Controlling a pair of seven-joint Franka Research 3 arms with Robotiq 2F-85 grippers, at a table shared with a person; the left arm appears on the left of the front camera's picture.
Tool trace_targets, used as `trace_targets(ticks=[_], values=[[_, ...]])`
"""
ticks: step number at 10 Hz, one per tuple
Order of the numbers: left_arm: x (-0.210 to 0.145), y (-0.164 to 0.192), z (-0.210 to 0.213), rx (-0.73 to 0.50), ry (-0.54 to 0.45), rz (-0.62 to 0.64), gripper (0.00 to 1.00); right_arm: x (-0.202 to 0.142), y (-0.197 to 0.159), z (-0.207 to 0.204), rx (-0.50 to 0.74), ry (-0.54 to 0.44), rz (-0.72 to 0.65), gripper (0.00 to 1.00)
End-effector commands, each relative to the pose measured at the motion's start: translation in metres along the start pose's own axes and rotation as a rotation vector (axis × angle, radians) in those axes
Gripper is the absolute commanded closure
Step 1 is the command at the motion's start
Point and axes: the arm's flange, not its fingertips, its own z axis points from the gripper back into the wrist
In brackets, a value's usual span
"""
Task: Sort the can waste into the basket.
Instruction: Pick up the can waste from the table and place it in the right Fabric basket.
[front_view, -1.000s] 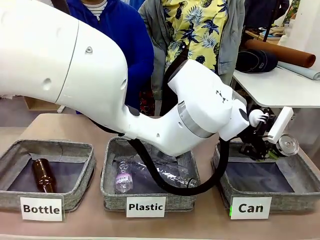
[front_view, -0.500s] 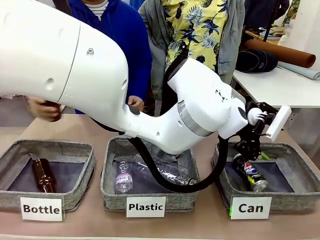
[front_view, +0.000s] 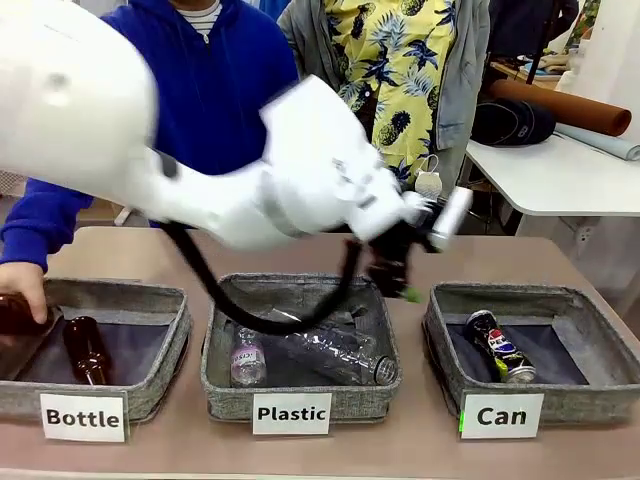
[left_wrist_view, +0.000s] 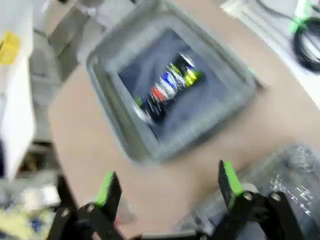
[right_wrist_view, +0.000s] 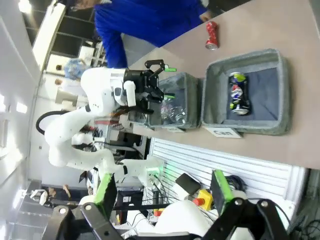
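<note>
black can (front_view: 500, 347) lies in the basket (front_view: 584, 400); left gripper (left_wrist_view: 166, 174) spread, clear of its rim.

Beyond the left gripper (front_view: 400, 288), off to its right, we see a white side table (front_view: 560, 180) carrying a long brown roll (front_view: 565, 106) and a dark bag (front_view: 512, 122).

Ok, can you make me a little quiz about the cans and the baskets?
1. True or false: the black can lies inside the basket labelled Can.
2. Pick one. Where is the red can? A) on the table, outside the baskets. B) in the Plastic basket. C) in the Bottle basket.
3. Fill the gap: the left gripper holds nothing and its jaws are ____.

Key: 1 true. 2 A. 3 open.
</note>
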Motion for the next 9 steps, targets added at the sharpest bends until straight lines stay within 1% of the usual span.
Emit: trace_targets(ticks=[1, 2, 3, 4, 6, 8, 9], values=[[-0.011, -0.019, 0.068, -0.025, -0.073, 0.031, 0.0, 0.009, 0.02, -0.065, 0.103, 0.103, 0.003, 0.0], [-0.022, -0.027, 0.091, 0.028, -0.155, 0.017, 0.0, 0.009, 0.02, -0.095, 0.114, 0.162, -0.017, 0.0], [-0.032, -0.034, 0.104, 0.035, -0.193, 0.022, 0.0, 0.007, 0.018, -0.111, 0.1, 0.212, -0.035, 0.0], [-0.042, -0.039, 0.113, -0.005, -0.191, 0.043, 0.0, 0.009, 0.014, -0.116, 0.091, 0.217, -0.057, 0.0], [-0.051, -0.044, 0.119, -0.006, -0.217, 0.055, 0.0, 0.012, 0.011, -0.107, 0.1, 0.203, -0.07, 0.0], [-0.059, -0.045, 0.125, -0.011, -0.219, 0.069, 0.0, 0.011, 0.013, -0.108, 0.088, 0.2, -0.07, 0.0], [-0.07, -0.052, 0.133, -0.041, -0.238, 0.085, 0.0, 0.008, 0.016, -0.11, 0.079, 0.207, -0.062, 0.0]])
